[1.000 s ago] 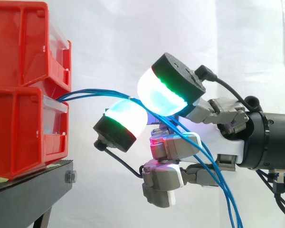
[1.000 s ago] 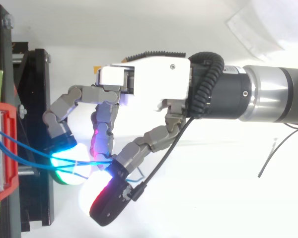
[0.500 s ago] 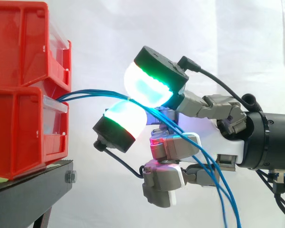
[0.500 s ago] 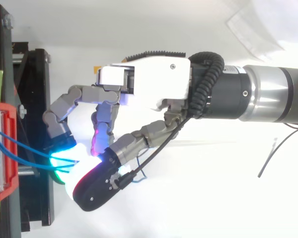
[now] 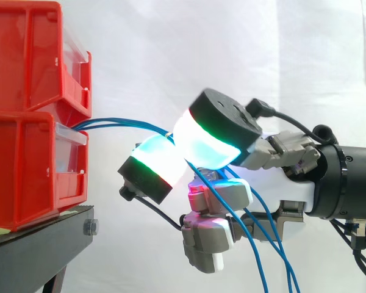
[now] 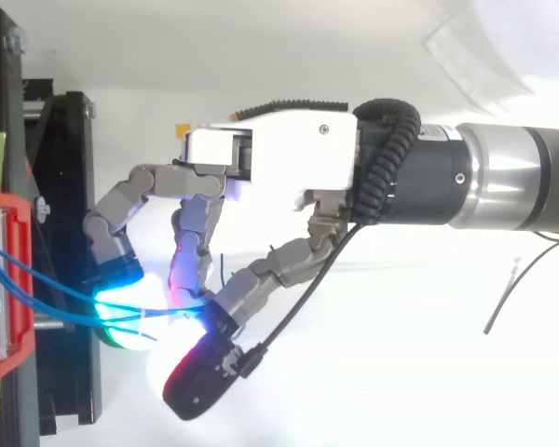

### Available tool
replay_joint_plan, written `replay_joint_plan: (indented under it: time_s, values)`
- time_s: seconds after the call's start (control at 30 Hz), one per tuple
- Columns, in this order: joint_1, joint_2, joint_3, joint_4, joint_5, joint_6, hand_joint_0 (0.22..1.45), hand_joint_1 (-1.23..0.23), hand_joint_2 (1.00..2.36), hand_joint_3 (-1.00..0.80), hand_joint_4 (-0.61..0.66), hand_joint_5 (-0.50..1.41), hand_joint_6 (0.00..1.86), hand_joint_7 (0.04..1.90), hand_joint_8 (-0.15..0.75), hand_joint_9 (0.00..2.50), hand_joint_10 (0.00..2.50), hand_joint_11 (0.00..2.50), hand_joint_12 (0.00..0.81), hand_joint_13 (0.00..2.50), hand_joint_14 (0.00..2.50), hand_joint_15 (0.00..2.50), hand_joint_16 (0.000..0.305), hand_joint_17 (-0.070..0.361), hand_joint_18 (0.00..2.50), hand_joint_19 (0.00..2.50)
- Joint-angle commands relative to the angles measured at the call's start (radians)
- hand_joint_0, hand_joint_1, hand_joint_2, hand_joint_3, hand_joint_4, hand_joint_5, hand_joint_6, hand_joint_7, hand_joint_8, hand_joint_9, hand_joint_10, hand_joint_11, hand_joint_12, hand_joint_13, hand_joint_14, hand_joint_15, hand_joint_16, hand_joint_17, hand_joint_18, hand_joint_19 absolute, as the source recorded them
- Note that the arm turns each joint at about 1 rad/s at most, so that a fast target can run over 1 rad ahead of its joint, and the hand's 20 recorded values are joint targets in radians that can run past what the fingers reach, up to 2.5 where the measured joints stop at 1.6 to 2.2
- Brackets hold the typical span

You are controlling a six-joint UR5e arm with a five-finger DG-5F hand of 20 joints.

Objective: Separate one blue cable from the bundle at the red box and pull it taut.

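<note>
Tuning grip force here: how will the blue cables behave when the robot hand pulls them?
Probably floppy: the blue cables droop in curves past the robot hand. Likely thin and smooth, so they may slip between its pads.

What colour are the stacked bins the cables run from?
The stacked plastic bins are red, clearest in the side view.

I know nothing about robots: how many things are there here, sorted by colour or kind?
Red plastic bins: 2, stacked one on the other
Thin blue cables: at least 2; they overlap, so I cannot tell the exact number
Black stand: 1
Robot hand: 1
Total: at least 6
</note>
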State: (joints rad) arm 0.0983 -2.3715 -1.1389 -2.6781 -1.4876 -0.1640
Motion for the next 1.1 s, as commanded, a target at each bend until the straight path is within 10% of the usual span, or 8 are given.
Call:
replay_joint_plan:
  time_s: [0.0,0.5,1.07]
  values:
    - [0.000,0.000,0.001,-0.002,0.000,-0.002,0.62,-1.04,1.00,-0.50,-0.03,-0.10,0.92,1.13,0.287,1.48,0.03,1.15,0.340,1.30,0.03,0.91,0.046,0.104,0.93,0.91]
    - [0.000,0.000,0.001,-0.002,0.000,-0.002,0.53,-0.60,1.00,-0.50,0.00,-0.06,0.88,1.11,0.299,1.60,0.03,1.13,0.361,1.36,0.03,0.91,0.053,0.120,1.03,0.96]
    - [0.000,0.000,-0.001,0.003,0.000,0.001,0.56,-0.78,1.00,-0.50,0.03,-0.12,0.88,1.11,0.288,1.44,0.03,1.11,0.357,1.29,0.03,0.92,0.054,0.121,0.96,0.99]
